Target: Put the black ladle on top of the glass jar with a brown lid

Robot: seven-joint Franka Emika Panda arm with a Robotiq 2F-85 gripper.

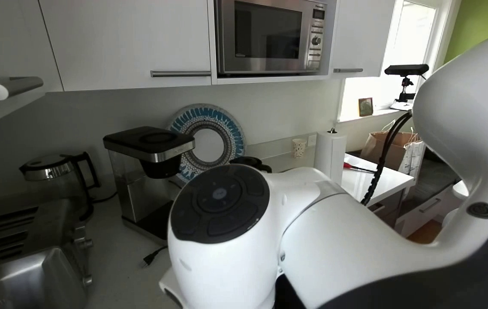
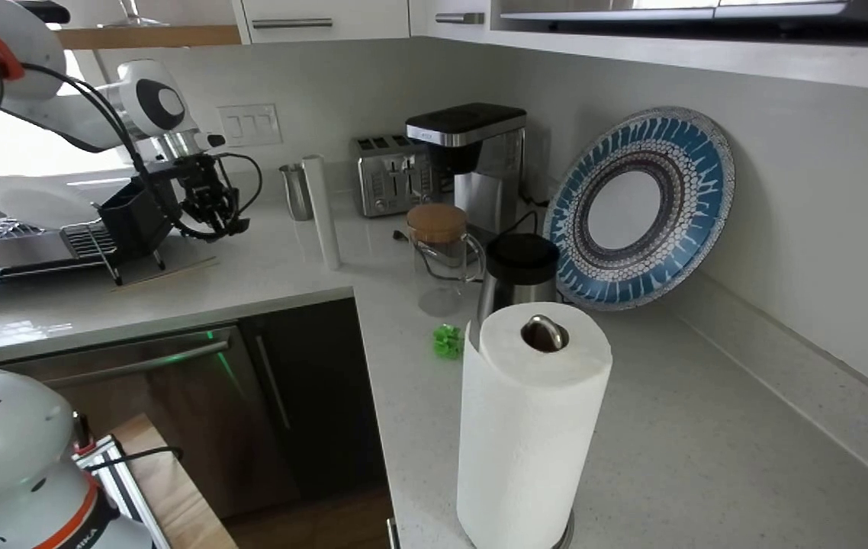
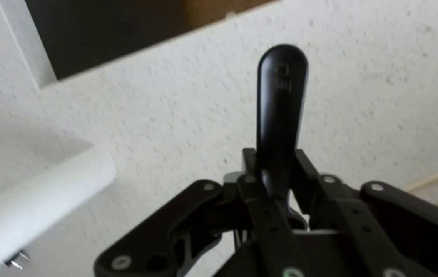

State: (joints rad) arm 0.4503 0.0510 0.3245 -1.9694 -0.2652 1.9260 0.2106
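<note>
Evidently the gripper (image 3: 276, 165), closed snugly, pinches the ladle (image 3: 282, 100) by its handle (image 3: 280, 127), probably to leave the far end free for setting down. Well apart, the jar (image 2: 439, 259) stands upright on the table (image 2: 400, 313); its flat lid (image 2: 436, 221) likely makes the perch.

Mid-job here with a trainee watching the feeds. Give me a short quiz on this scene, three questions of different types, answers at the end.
1. True or false: the gripper is closed on the black ladle.

2. Multiple choice: in an exterior view, which appliance sits up among the wall cabinets?
(a) toaster
(b) microwave
(c) coffee machine

3. Fill in the blank: the ladle's target, the glass jar, has a ____ lid.

Key: 1. True. 2. b. 3. brown.
</note>
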